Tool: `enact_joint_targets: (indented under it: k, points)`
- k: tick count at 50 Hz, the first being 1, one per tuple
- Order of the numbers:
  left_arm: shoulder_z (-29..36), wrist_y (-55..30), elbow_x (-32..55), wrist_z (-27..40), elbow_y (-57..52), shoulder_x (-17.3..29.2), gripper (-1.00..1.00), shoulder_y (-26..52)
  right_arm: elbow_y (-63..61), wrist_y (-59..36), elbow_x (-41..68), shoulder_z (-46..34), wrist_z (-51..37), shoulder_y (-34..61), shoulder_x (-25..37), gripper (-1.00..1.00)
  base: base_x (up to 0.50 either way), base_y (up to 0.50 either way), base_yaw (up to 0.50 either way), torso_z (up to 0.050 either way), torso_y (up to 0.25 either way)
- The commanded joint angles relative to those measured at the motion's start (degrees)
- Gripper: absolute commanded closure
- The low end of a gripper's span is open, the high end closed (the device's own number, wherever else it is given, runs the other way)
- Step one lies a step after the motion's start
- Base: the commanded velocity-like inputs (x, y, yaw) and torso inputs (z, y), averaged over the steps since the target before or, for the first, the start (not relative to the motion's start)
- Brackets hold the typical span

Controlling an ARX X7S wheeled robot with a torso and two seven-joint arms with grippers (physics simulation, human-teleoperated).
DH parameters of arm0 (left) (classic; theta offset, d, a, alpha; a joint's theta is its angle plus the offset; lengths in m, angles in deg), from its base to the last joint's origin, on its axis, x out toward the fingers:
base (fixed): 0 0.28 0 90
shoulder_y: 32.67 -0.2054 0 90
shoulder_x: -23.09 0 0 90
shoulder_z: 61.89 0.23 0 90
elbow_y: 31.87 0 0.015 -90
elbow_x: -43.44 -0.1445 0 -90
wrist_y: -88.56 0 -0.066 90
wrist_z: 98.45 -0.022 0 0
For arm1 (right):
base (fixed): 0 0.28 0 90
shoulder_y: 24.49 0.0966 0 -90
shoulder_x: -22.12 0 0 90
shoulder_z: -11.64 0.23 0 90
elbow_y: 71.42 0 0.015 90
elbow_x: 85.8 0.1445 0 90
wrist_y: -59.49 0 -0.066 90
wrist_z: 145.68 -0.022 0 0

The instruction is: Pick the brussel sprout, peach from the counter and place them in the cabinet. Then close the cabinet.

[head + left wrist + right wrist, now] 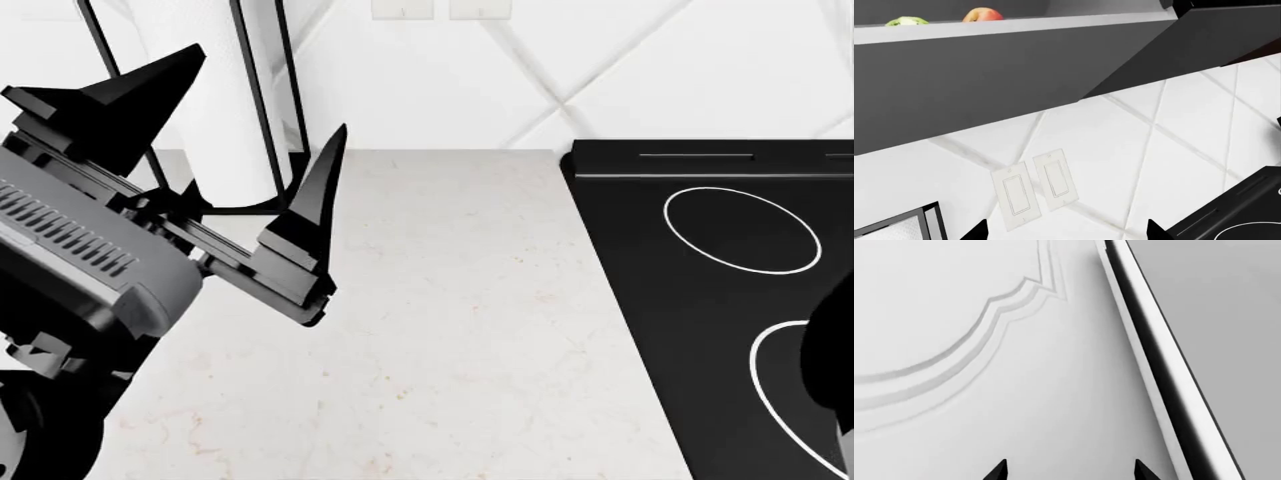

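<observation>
Up in the cabinet (987, 60), seen from the left wrist camera, the sprout (907, 21) and the peach (983, 15) sit side by side on the shelf, only their tops showing above the shelf's pale front edge. The sprout is a glossy light-green oval; the peach, just beside it, is round, red with a yellow-orange blush. Below the cabinet's grey underside a white diagonal-tiled wall carries two blank rocker switches (1034, 187); no writing or label can be read on them or anywhere else.

From the head camera, the left gripper (254, 130) is raised over the counter (441, 330), its black pointed fingers spread wide apart and holding nothing. The counter is white marble with faint tan specks, bare beneath the gripper, and it meets a black stovetop (707, 300) marked with white rings. Behind the gripper a paper-towel roll (220, 110) stands in a black wire frame against the wall.

The right gripper (1069, 471) shows only two black fingertips, parted with nothing between them, close against a white cabinet door (954, 365) with a curved moulding and a dark-lined edge.
</observation>
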Motion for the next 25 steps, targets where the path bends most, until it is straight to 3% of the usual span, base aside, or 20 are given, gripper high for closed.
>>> enact_joint_targets:
  k: [1,25]
  points:
    - [-0.1,0.2,0.1,0.0,-0.1,0.2,-1.00,-0.3,4.7,2.2,-1.3,-5.9,6.4,1.6,-2.7,-1.00,0.01,0.00,0.01,0.000,0.000]
    - [-0.1,1.5,-0.9,-0.4,0.3,0.3,-1.00,-1.7,16.0,3.6,-17.4,-21.9,13.2,8.0,-3.0,-1.00,0.00,0.00,0.01,0.002,-0.002]
